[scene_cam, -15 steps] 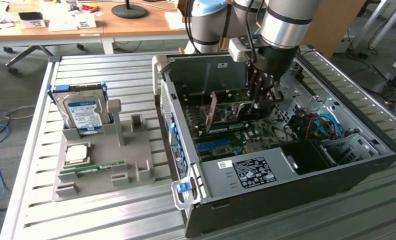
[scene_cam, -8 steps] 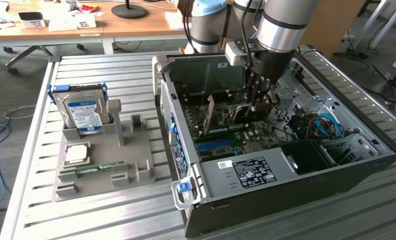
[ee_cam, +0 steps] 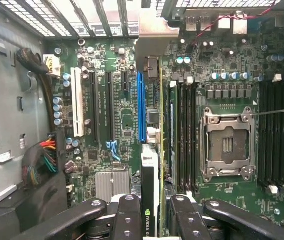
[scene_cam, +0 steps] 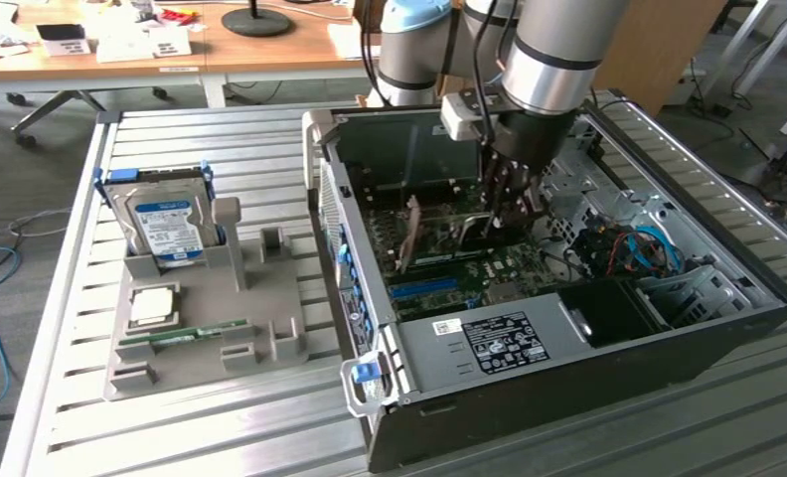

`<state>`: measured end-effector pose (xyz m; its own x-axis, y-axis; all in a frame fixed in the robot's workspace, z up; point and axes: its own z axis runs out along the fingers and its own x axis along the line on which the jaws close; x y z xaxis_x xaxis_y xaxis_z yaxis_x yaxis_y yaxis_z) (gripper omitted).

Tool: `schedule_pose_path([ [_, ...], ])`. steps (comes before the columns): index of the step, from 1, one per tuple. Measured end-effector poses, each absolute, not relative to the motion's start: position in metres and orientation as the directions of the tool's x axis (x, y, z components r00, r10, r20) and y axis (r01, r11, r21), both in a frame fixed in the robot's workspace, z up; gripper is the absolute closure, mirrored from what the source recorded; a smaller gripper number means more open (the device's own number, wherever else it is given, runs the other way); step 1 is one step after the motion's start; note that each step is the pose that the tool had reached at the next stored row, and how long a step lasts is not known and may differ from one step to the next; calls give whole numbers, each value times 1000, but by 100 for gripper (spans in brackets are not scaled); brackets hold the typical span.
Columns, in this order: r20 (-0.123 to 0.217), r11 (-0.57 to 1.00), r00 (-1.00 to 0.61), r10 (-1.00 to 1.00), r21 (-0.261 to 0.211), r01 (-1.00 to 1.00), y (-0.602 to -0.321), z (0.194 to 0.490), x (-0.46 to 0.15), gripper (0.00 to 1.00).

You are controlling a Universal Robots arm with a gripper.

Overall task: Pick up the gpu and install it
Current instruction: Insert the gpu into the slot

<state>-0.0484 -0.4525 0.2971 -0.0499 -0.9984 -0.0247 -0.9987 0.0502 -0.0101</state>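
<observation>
A: Exterior view?
B: My gripper point(scene_cam: 511, 214) is down inside the open computer case point(scene_cam: 592, 388), clamped narrow on the gpu point(scene_cam: 480, 231). The card stands on edge over the motherboard point(scene_cam: 500, 273). On the exterior view's left, the grey tray point(scene_cam: 274, 298) holds a hard drive point(scene_cam: 168, 224) and a memory stick point(scene_cam: 182, 338)
A: Wrist view?
B: The gpu point(ee_cam: 149, 175) is seen edge-on, pinched between my fingers point(ee_cam: 127, 215). It runs just beside the blue slot point(ee_cam: 141, 107), with its metal bracket point(ee_cam: 151, 42) at the case's rear openings. The CPU socket point(ee_cam: 227, 145) is well apart. I can't tell if the card is seated
</observation>
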Motion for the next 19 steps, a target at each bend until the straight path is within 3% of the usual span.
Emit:
schedule_pose_path([
  [19,-25,50,-50,-998,-10,-999,-452,293,-58,73],
])
